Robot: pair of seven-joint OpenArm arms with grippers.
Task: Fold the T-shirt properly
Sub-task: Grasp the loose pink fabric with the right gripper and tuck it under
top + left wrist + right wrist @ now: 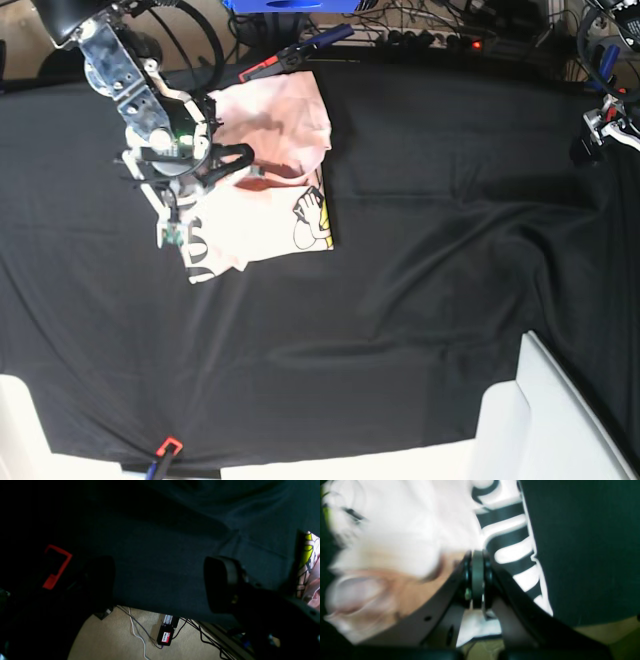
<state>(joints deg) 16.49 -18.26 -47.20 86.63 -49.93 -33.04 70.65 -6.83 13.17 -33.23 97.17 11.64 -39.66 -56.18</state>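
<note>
The pale pink T-shirt [270, 120] lies partly folded at the back left of the black table cloth [420, 260]. Black lettering [196, 250] runs along its left edge and a cartoon print [312, 215] shows at its right corner. My right gripper [242, 165] is down on the shirt. In the right wrist view its fingers [477, 580] are pressed together, pinching the T-shirt [402, 525] beside the lettering [505, 537]; that picture is blurred. My left gripper [590, 140] hangs at the table's far right edge. Its fingers [222, 585] stand wide apart with nothing between them.
A clamp with red and blue handles [290, 55] sits at the table's back edge behind the shirt. Another red clamp [166, 446] grips the front edge. White panels [560, 420] rise at the front right and front left corners. Cables and a power box [165, 635] lie on the floor.
</note>
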